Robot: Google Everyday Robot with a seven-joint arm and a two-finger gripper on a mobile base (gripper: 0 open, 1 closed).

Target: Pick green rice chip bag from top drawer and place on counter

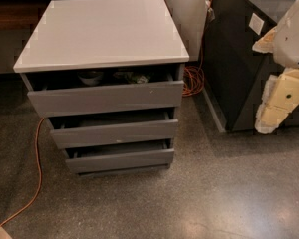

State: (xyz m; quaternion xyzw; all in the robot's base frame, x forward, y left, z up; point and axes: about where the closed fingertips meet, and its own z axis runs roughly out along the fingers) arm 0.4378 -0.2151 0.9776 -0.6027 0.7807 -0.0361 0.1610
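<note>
Our end effector (281, 101) hangs at the right edge of the view, in front of the dark black unit (234, 63) and well apart from the drawer cabinet. It is open and holds nothing. The top drawer (105, 97) stands partly open under the white surface (102, 29). In its gap a dark greenish shape (135, 76), probably the green rice chip bag, lies near a round bowl-like thing (90, 76). Its long axis is hidden from us. We judge the coming reach must go leftward in the view, then down into that narrow gap.

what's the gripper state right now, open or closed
gripper: open; it is at the picture's right edge by the black unit, apart from the top drawer
</note>
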